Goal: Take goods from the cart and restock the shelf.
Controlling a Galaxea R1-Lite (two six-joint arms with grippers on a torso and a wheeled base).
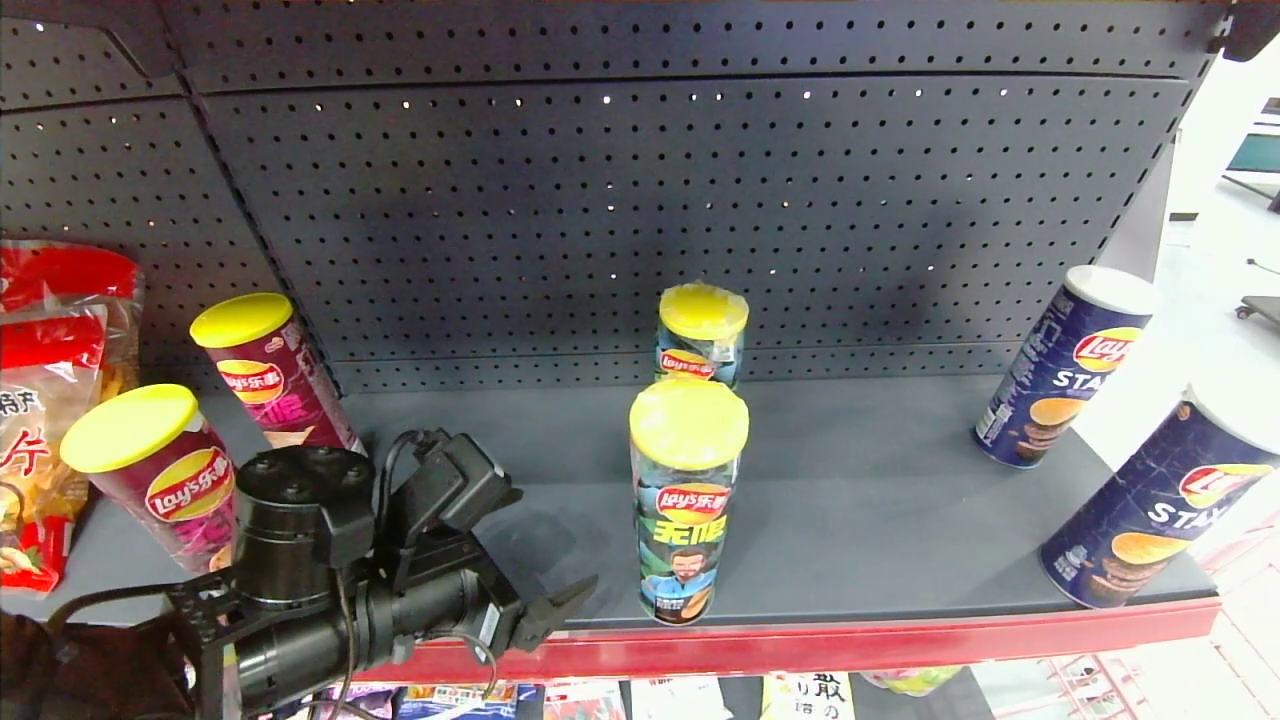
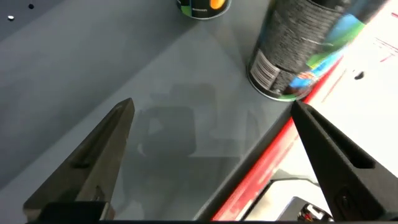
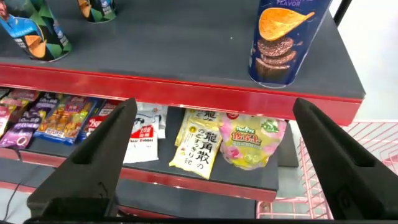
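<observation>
Shelf check: both jaws apart, nothing held

Left gripper at front edge, left of centre, jaws spread wide, near green can standing upright on that edge. Right gripper off the front edge toward right corner, jaws spread too; blue can stands at that corner. Second green can behind the first.

Round logo badges with lettering sit on the yellow-lidded cans at centre and left and on the dark blue cans at right; packets at lower centre bear large characters (one can's barcode too).
</observation>
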